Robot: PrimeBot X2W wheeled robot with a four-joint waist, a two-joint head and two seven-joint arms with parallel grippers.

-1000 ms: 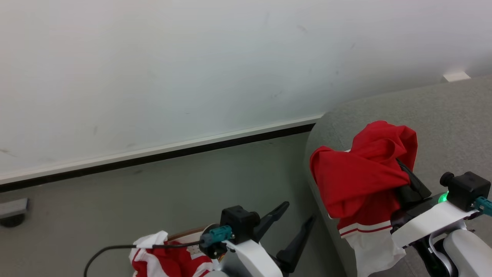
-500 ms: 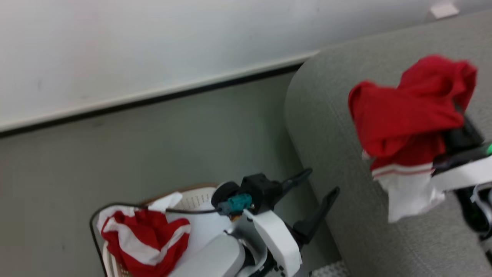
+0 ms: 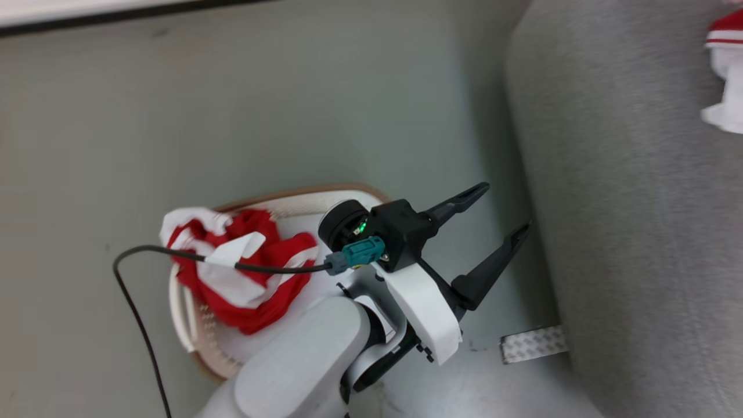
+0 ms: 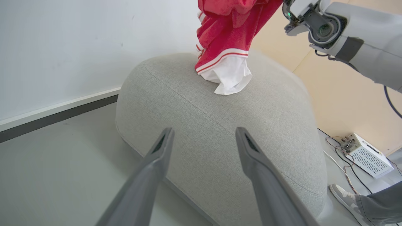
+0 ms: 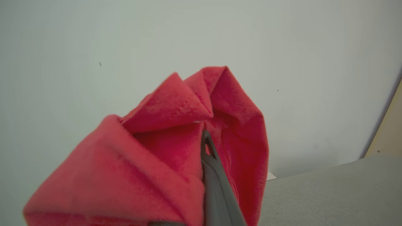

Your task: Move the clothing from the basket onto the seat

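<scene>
Two garments faced you: the striped garment (image 3: 244, 278) lay bunched in the basket (image 3: 206, 334) at left; your left gripper (image 3: 505, 206), fingers spread and empty, hung between basket and seat (image 3: 627, 203); your right gripper (image 5: 205, 135) was pinched onto the red garment (image 4: 226, 37), which dangled over the seat.
</scene>
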